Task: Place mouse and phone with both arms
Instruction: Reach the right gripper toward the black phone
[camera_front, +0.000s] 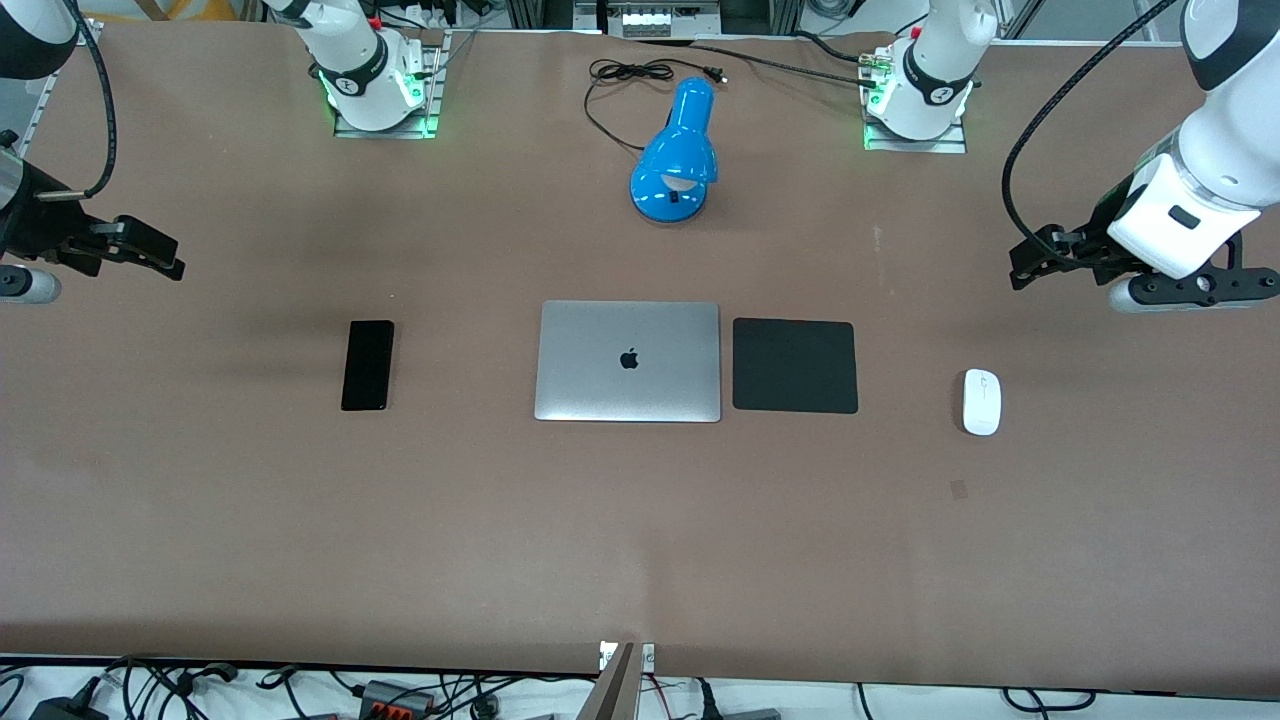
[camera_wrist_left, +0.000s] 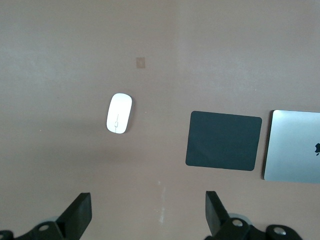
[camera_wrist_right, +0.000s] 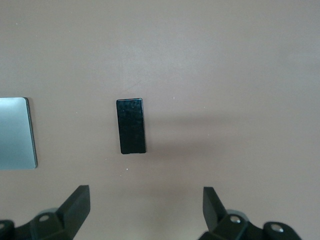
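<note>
The white mouse (camera_front: 981, 401) lies on the brown table toward the left arm's end, beside the black mat (camera_front: 795, 366). It also shows in the left wrist view (camera_wrist_left: 119, 120). The black phone (camera_front: 367, 365) lies flat toward the right arm's end, apart from the laptop (camera_front: 628, 361), and shows in the right wrist view (camera_wrist_right: 131, 125). My left gripper (camera_front: 1030, 262) (camera_wrist_left: 148, 212) hangs open and empty over bare table, short of the mouse. My right gripper (camera_front: 160, 255) (camera_wrist_right: 146, 207) hangs open and empty over bare table, short of the phone.
The shut silver laptop lies mid-table, with the mat right beside it on the mouse's side. A blue desk lamp (camera_front: 676, 155) with a black cord (camera_front: 625, 75) stands between the two bases, farther from the front camera than the laptop.
</note>
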